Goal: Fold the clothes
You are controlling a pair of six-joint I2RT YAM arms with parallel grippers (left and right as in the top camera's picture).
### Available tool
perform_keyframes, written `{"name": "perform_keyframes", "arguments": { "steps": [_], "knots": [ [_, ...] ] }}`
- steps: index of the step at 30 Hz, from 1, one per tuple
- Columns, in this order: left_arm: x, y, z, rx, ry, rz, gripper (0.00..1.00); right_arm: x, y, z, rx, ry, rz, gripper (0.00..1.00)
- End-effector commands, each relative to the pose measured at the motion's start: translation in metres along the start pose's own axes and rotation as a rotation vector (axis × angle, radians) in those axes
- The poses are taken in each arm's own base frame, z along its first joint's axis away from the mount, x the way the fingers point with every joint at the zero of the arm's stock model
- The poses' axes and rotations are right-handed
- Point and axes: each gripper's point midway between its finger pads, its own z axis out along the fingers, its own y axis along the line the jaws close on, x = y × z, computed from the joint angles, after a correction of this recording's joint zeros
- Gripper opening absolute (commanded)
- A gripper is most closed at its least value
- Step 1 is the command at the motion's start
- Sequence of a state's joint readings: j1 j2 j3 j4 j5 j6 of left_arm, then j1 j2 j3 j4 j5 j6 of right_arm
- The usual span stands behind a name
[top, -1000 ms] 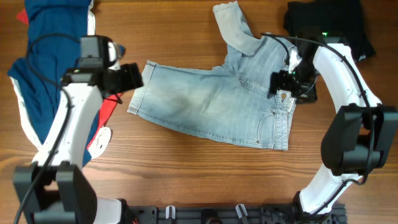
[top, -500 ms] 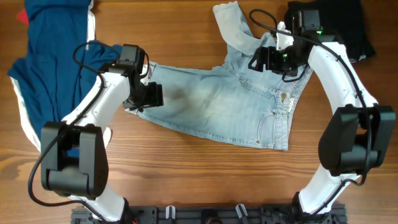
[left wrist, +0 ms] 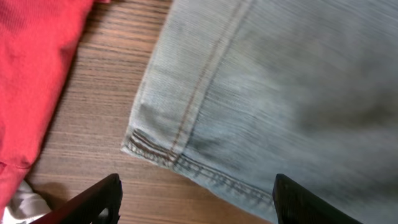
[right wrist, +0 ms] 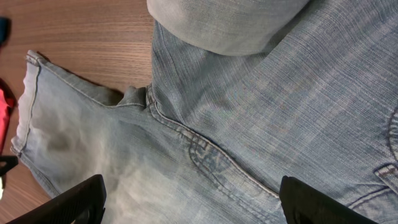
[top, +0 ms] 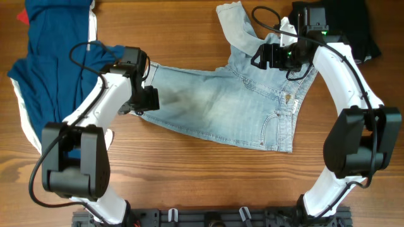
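Pale denim shorts (top: pixel 214 104) lie spread on the wooden table, one leg reaching left and the other (top: pixel 237 25) bent up toward the back. My left gripper (top: pixel 148 99) hovers open over the left leg's hem corner (left wrist: pixel 149 149), its fingertips (left wrist: pixel 106 194) straddling hem and bare wood. My right gripper (top: pixel 264 57) hangs open above the crotch seam (right wrist: pixel 205 152), just below the bent leg (right wrist: pixel 230 25). Neither holds anything. A navy garment (top: pixel 50 57) with red (left wrist: pixel 31 74) and white parts lies at the left. Black garments (top: pixel 341 19) sit at the back right.
Wooden table (top: pixel 189 170) shows bare in front of the shorts. The red cloth lies close beside the left hem, with a strip of wood (left wrist: pixel 99 93) between them. A black rail (top: pixel 208 217) runs along the front edge.
My left gripper lowered toward the shorts' left hem. My right gripper moved from the waistband side up and left to the crotch area.
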State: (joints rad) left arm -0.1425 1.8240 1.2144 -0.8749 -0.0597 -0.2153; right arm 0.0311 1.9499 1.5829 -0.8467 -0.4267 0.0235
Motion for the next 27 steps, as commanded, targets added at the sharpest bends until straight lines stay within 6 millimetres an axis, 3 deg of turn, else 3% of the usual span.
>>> {"name": "perform_keyframes", "arguments": {
  "steps": [1, 8, 12, 16, 21, 27],
  "knots": [
    [0.000, 0.012, 0.020, -0.044, 0.031, -0.049, 0.77, -0.012, 0.012, -0.014, -0.028, -0.048, -0.048, 0.90],
    [0.001, 0.011, 0.038, -0.048, 0.060, -0.047, 0.75, -0.016, 0.012, -0.014, -0.028, -0.064, -0.055, 0.91],
    [0.003, 0.004, 0.040, -0.009, 0.075, -0.048, 0.53, -0.016, 0.012, -0.014, -0.028, -0.065, -0.055, 0.90],
    [0.012, 0.006, 0.039, -0.013, 0.110, -0.046, 0.49, -0.016, 0.012, -0.014, -0.028, -0.065, -0.055, 0.90],
    [0.037, 0.016, 0.034, -0.048, 0.216, -0.049, 0.23, -0.016, 0.012, -0.014, -0.028, -0.064, -0.055, 0.90],
    [0.081, 0.033, 0.019, -0.117, 0.405, -0.133, 0.13, -0.017, 0.012, -0.015, -0.028, -0.068, -0.056, 0.91]
  ]
}}
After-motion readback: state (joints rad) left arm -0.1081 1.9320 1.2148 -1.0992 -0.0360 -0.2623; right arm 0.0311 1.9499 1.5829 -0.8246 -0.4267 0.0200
